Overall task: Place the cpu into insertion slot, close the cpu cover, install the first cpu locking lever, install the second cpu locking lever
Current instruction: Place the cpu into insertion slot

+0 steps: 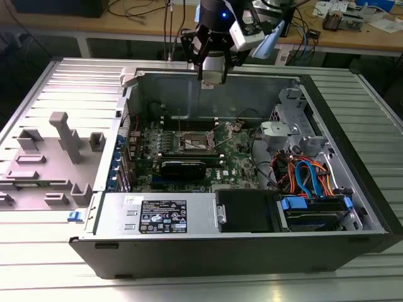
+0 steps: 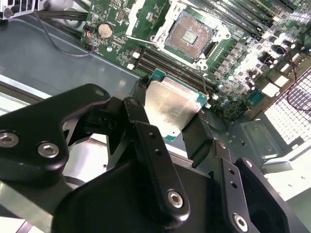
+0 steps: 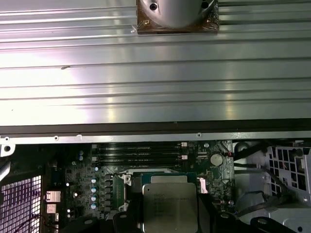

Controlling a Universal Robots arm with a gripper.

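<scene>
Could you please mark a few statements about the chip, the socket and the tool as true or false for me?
1. The tool is shut on the chip. True.
2. The chip sits in the socket. False: the socket is empty with its contacts bare, and the chip is held above the board.
3. A coin battery sits on the green board. True.
4. The tool is down inside the case, touching the board. False: in the exterior view it hangs above the case's far wall.

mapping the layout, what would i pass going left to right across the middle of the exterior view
grey fixture blocks → cpu socket → orange and blue cables
</scene>
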